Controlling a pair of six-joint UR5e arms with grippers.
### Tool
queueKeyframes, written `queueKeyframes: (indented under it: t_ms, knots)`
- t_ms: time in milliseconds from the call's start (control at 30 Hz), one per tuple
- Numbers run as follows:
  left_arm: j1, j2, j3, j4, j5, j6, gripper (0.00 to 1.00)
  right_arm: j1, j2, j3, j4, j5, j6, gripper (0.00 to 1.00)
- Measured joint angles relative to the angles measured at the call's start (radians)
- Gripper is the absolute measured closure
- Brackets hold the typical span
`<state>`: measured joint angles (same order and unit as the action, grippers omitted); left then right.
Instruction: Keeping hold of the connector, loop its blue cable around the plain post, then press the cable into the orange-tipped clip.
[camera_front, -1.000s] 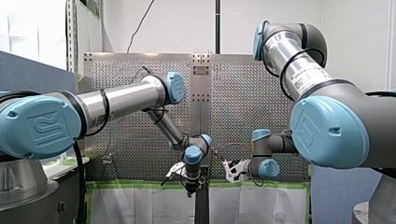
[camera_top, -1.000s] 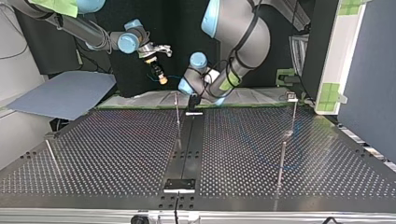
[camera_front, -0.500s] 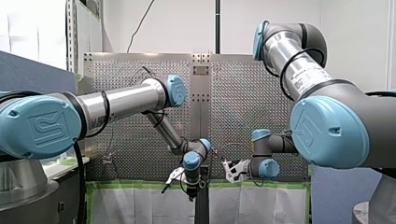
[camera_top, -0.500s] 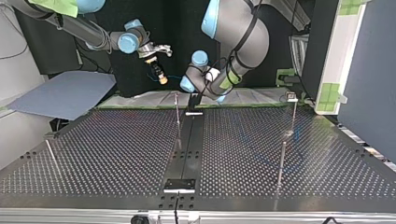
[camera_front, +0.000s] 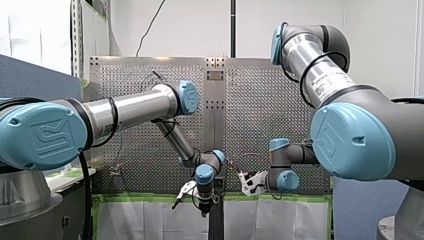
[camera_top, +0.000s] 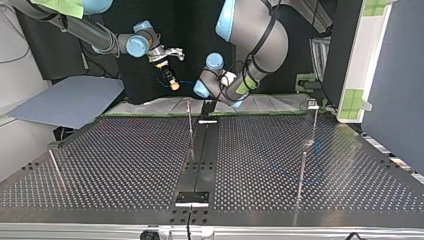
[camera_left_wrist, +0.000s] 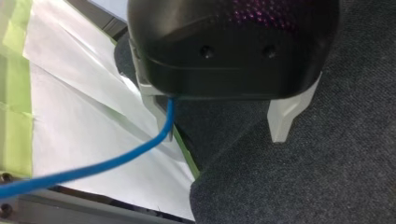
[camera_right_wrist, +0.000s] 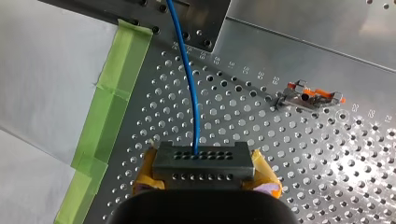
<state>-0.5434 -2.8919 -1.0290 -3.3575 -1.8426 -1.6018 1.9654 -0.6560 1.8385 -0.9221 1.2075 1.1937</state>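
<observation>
In the right wrist view my right gripper (camera_right_wrist: 205, 179) is shut on the grey connector (camera_right_wrist: 204, 163), yellow pads (camera_right_wrist: 145, 175) on both sides. The blue cable (camera_right_wrist: 187, 70) runs straight ahead from the connector over the perforated plate. The orange-tipped clip (camera_right_wrist: 310, 97) stands ahead and off to one side. In the left wrist view my left gripper (camera_left_wrist: 222, 123) is open, its pale fingers (camera_left_wrist: 284, 121) apart, and the blue cable (camera_left_wrist: 93, 168) passes close by one finger. In the top view my right gripper (camera_top: 171, 82) hangs behind the table's far edge, and my left gripper (camera_top: 207, 107) points down beside a thin post (camera_top: 190, 122).
Other thin posts stand on the perforated table (camera_top: 125, 165): two at the top view's right (camera_top: 302, 172) (camera_top: 315, 120) and one at its left (camera_top: 54, 165). Green tape (camera_right_wrist: 109, 98) and white sheeting (camera_left_wrist: 70, 140) line the table's edge. A blue-grey sheet (camera_top: 70, 100) lies beyond it.
My left arm's wrist has sunk a little and shifted slightly to the front view's left. My right arm and the connector have stayed put.
</observation>
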Motion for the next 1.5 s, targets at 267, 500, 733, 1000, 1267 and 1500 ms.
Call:
queueKeyframes:
  t_ms: [267, 500, 733, 1000, 1267, 1500]
  knots:
    - [-0.005, 0.001, -0.009, 0.001, -0.037, 0.000, 0.46, 0.000, 0.000, 0.000, 0.001, 0.000, 0.000, 1.00]
    - [-0.014, 0.001, -0.016, 0.007, -0.041, 0.013, 0.85, 0.002, 0.000, 0.000, 0.006, 0.000, -0.002, 1.00]
    - [-0.024, 0.006, -0.007, 0.015, -0.014, 0.016, 0.91, 0.003, 0.000, 0.000, 0.008, 0.000, -0.003, 1.00]
    - [-0.035, 0.011, -0.013, 0.047, 0.002, 0.012, 0.97, 0.005, 0.000, 0.000, 0.008, 0.000, -0.003, 1.00]
    - [-0.032, 0.045, -0.058, 0.129, -0.002, -0.032, 0.95, 0.005, 0.000, 0.000, 0.009, 0.000, -0.002, 1.00]
    - [-0.025, 0.073, -0.081, 0.185, -0.009, -0.070, 0.95, 0.004, 0.000, 0.000, 0.012, 0.001, -0.001, 1.00]
